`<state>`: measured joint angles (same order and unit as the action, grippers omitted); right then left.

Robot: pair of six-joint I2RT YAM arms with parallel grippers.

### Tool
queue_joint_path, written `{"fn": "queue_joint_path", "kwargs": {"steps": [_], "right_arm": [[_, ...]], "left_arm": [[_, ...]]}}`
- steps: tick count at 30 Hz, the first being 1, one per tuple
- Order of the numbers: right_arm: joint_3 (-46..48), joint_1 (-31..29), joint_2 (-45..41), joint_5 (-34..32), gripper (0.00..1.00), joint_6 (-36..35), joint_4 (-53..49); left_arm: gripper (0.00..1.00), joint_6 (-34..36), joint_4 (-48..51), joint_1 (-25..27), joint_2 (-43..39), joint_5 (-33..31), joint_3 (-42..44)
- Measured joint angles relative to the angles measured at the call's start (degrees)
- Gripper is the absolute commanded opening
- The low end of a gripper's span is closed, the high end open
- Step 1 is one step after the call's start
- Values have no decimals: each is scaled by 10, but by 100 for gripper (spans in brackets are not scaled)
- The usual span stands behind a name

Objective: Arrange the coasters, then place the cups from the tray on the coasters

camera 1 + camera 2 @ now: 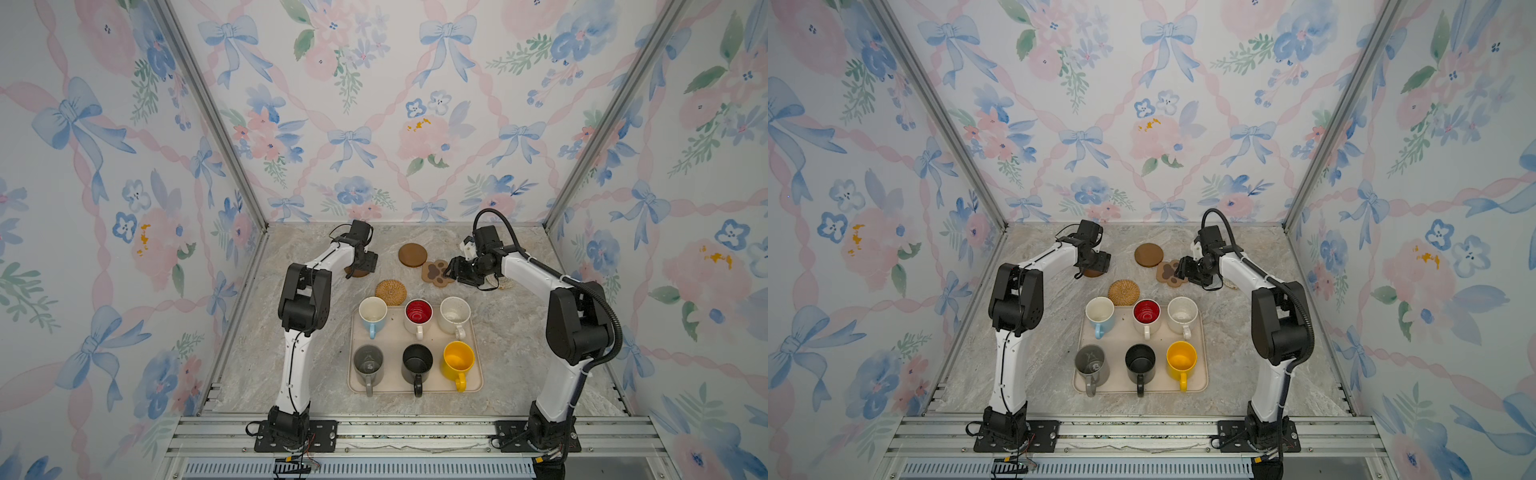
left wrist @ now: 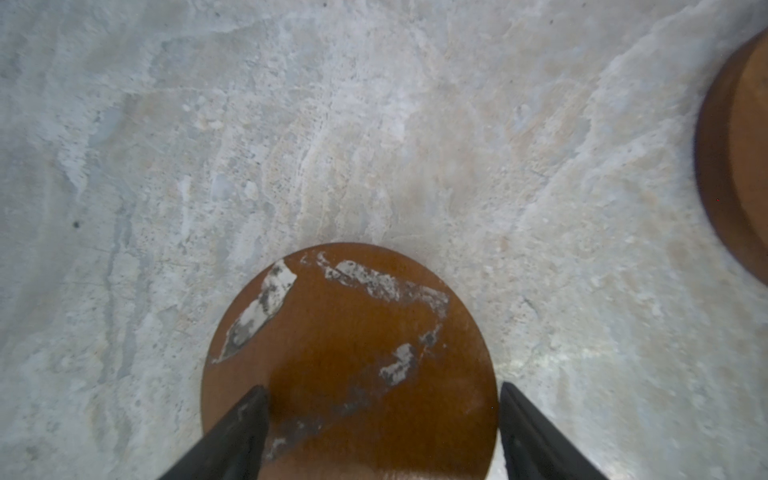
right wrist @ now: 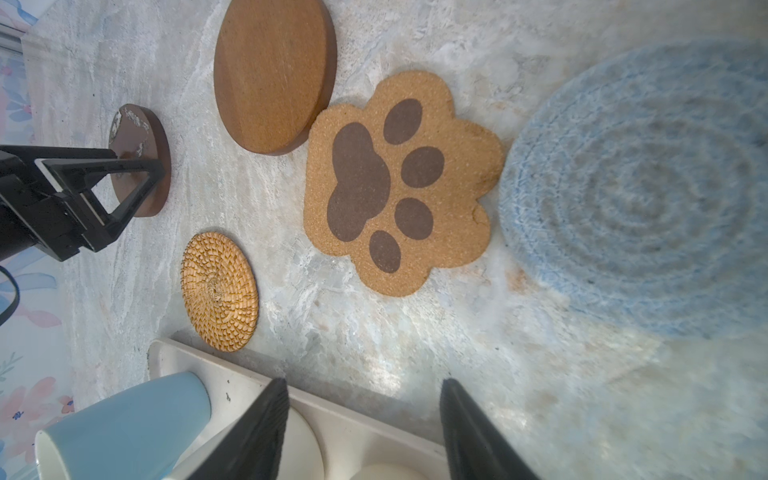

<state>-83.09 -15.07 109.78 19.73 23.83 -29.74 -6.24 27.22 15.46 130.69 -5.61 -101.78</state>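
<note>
Directly beneath the left tool (image 2: 382,386) lies the scuffed brown disc (image 2: 353,324)

Left arm (image 1: 305,303): raised from the near-edge base, bent sharply at the elbow, forearm extended toward the far side.
Left gripper (image 1: 365,264): tilted downward and held low; jaws seen well apart in the wrist view.
Right arm (image 1: 577,324): raised likewise, forearm angled inward toward the middle.
Right gripper (image 1: 453,270): turned toward the left arm's side, tilted downward; fingers (image 3: 257,432) parted.

Yellow mug (image 1: 457,360), pink-and-blue floral wallpaper (image 1: 374,104)
</note>
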Motion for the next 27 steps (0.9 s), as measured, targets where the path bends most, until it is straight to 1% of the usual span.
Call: {"fn": "queue_joint_path", "kwargs": {"steps": [12, 23, 27], "right_arm": [[1, 0, -3, 2, 61, 0, 0], [1, 0, -7, 7, 61, 0, 0], [-23, 0, -5, 18, 61, -1, -6]], "left_arm": [[80, -18, -64, -28, -56, 40, 97], [77, -28, -73, -46, -72, 59, 120], [78, -48, -53, -48, -77, 84, 130]]}}
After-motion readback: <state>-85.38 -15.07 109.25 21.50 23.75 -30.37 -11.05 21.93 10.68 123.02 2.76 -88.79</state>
